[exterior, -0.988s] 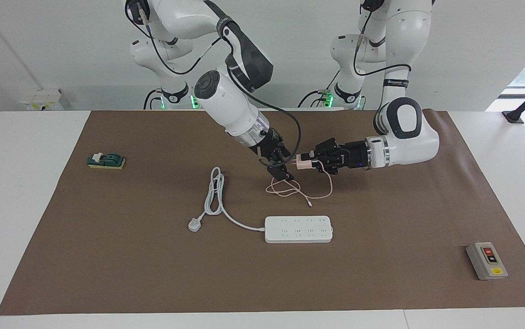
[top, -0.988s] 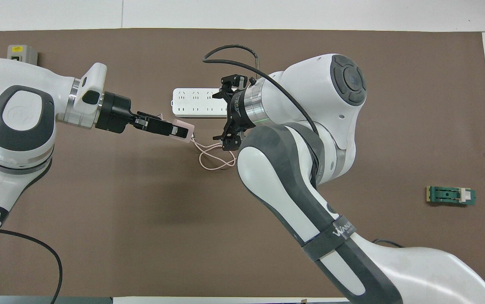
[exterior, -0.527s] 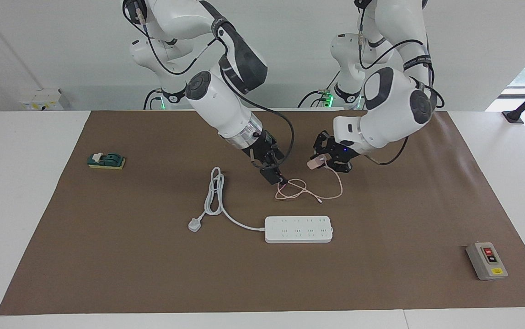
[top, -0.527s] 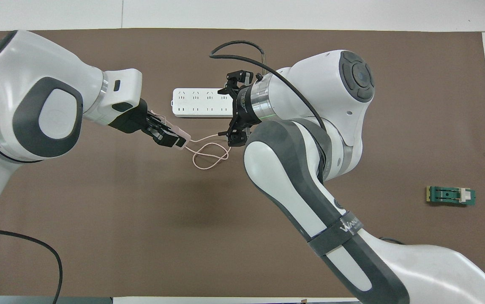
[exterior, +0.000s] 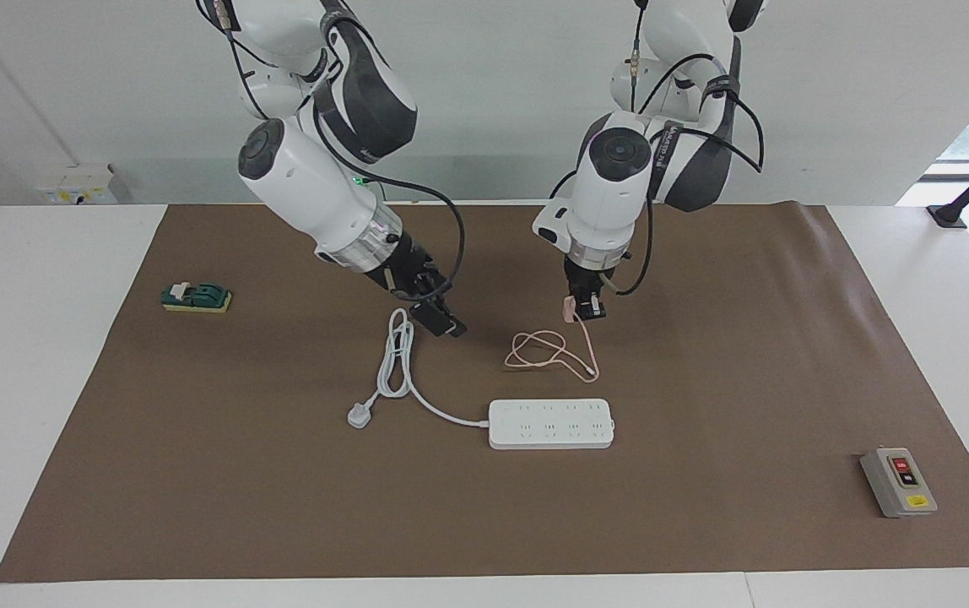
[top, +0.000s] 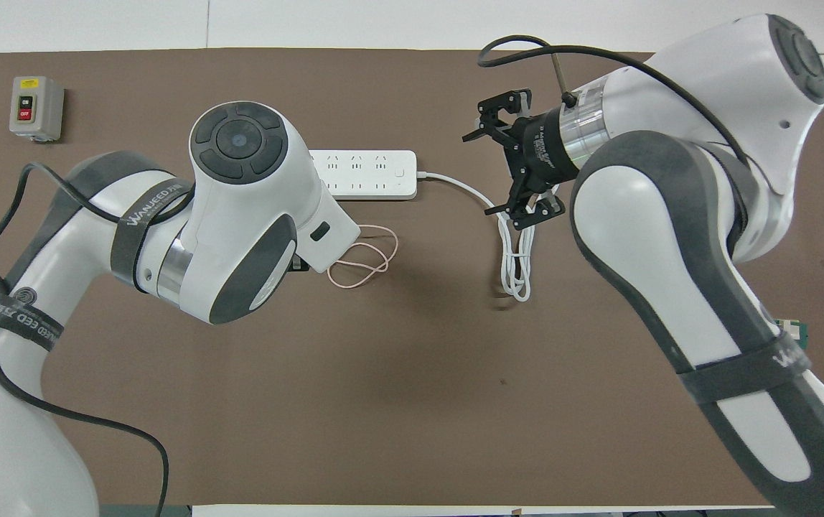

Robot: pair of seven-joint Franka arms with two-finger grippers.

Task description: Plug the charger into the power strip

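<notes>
The pale pink charger (exterior: 569,309) hangs a little above the mat, and my left gripper (exterior: 584,311) points straight down, shut on it. Its thin pink cable (exterior: 540,350) trails down into loose loops on the mat (top: 363,257). The white power strip (exterior: 550,423) (top: 376,173) lies flat, farther from the robots than the cable loops. My right gripper (exterior: 441,314) (top: 488,172) stands open and holds nothing, high over the coiled part of the strip's thick white cord (exterior: 396,350). In the overhead view the left arm hides the charger and its own gripper.
The strip's cord (top: 516,266) ends in a white three-pin plug (exterior: 358,415). A grey button box (exterior: 898,481) (top: 36,106) sits at the left arm's end of the brown mat (exterior: 704,523). A small green block (exterior: 196,297) sits at the right arm's end.
The left arm has lowered its gripper a little, turning it from sideways to straight down with the charger. The right gripper has drawn away from the charger toward its own end, over the white cord.
</notes>
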